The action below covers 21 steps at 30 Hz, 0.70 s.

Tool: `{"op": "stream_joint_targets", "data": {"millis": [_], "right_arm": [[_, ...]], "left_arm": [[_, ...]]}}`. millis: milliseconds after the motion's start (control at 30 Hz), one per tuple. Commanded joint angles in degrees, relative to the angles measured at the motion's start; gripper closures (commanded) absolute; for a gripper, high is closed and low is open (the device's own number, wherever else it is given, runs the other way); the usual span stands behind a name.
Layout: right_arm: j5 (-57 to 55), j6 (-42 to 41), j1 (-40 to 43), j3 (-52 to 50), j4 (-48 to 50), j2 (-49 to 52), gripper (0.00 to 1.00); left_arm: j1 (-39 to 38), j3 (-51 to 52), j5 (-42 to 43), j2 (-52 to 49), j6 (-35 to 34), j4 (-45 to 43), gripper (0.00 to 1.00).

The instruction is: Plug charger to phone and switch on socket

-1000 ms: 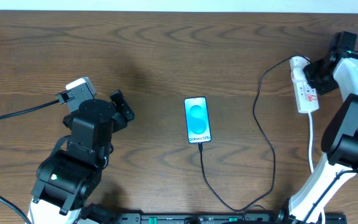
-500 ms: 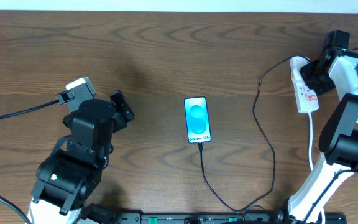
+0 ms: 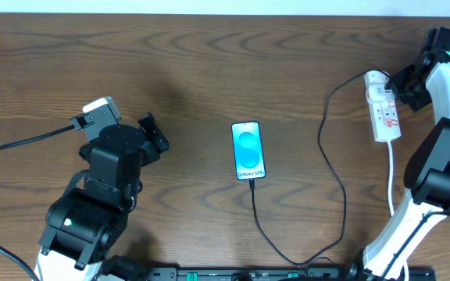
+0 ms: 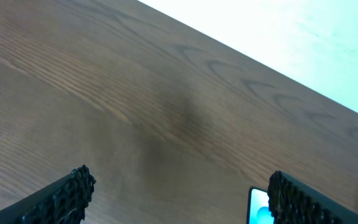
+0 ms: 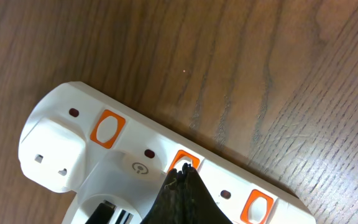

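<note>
2 pincers. R pincer point(image 5: 182, 177): shut, empty, tip at socket point(image 5: 135, 140) switch point(image 5: 180, 155). Socket prob. light, rigid, may skid; press switch straight down. L pincer point(image 4: 180, 191): wide, idle; phone point(image 3: 248, 150) well left of R pincer, charger close beside it.

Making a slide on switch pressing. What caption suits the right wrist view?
Shut right gripper tip at an orange switch on the white power strip.

phone point(image 3: 248, 151), in the middle: "Galaxy S25" at the near end of its screen | power strip point(image 3: 384, 117), far right: small round sign point(image 5: 140, 167) on the white charger plugged into it | its red marks: too small to read
</note>
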<state>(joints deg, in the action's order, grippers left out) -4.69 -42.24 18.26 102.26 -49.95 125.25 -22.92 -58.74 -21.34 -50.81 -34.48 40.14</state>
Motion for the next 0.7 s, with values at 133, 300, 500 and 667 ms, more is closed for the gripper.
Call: {"op": "stream_joint_targets", "data": {"millis": [133, 300, 500, 667], "right_arm": [[-0.8, 1.2, -0.4, -0.9, 0.1, 0.5, 0.99], [-1.0, 1.2, -0.8, -1.2, 0.7, 0.9, 0.99], [-0.9, 1.2, -1.4, -1.2, 1.5, 1.0, 0.99], [-1.0, 1.2, -2.0, -1.3, 1.4, 2.3, 0.99]], "left_arm": [[0.3, -0.5, -1.0, 0.0, 0.4, 0.2, 0.08], [0.3, -0.5, -1.0, 0.0, 0.4, 0.2, 0.09], [0.3, -0.5, -1.0, 0.0, 0.4, 0.2, 0.09], [0.3, -0.5, -1.0, 0.0, 0.4, 0.2, 0.08]]}}
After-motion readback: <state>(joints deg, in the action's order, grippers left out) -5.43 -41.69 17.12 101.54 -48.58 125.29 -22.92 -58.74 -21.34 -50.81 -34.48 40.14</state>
